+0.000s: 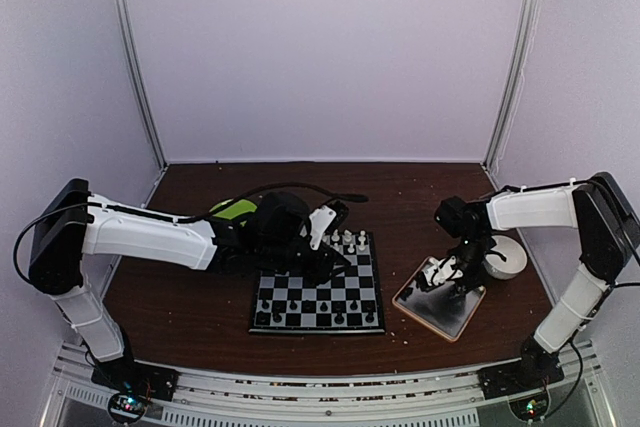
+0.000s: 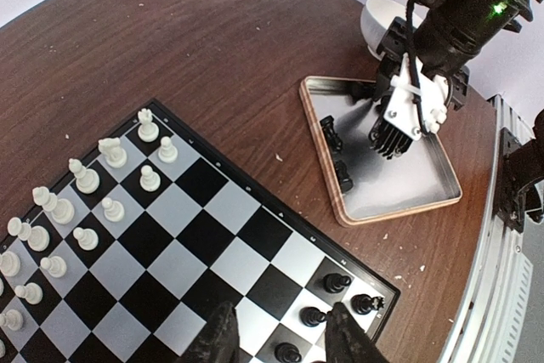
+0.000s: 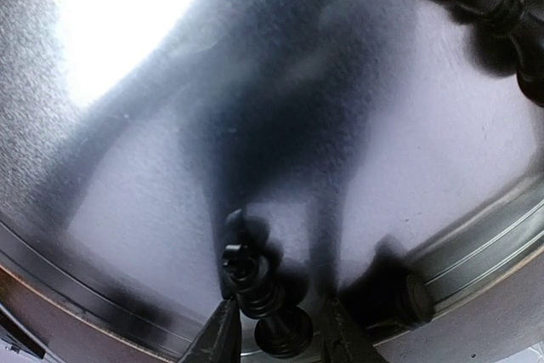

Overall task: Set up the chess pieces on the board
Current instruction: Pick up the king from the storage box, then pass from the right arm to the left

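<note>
The tray (image 1: 450, 315) lies right of the board (image 1: 320, 303).

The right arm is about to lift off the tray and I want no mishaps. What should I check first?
1. One black piece lies between the fingertips of the right claw: ok.
2. That claw actually clamped on it: cannot tell.
3. The left claw open, empty, above the board: ok.
4. The left arm away from the tray: ok.
5. Free squares on the board's black side: ok.
</note>
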Controlling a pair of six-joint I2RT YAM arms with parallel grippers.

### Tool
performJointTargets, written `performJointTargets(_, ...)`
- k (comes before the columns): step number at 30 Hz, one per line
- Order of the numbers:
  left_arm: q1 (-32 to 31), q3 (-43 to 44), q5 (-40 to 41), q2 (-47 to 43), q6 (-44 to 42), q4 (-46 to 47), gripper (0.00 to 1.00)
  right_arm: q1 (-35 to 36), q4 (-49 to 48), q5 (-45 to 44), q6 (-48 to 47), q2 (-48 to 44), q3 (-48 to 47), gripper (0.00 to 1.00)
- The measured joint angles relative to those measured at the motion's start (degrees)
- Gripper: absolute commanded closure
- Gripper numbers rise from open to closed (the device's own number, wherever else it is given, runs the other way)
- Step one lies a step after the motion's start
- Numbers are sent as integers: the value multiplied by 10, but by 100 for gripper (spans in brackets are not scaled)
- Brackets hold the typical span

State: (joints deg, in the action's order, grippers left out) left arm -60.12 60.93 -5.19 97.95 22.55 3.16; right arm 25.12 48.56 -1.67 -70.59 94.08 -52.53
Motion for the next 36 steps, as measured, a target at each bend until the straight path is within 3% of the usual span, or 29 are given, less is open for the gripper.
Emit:
performJointTargets(7,0,0,-1,0,3,3,65,-2,6,0,5,0,0,82)
performJointTargets(15,0,0,-1,0,1,1,65,-6,46,42,26,5,-23,84)
performJointTargets(26,-10,-33,-8,-31,-25,14,65,-7,156,315,199,12,-203,84)
performJointTargets(31,-32,-33,-17,-31,-41,40,66,-7,162,436,287,23,-240,84)
performJointTargets(36,-38,-24,-28,-24,-43,80,63,2,150,501,350,24,-242,84)
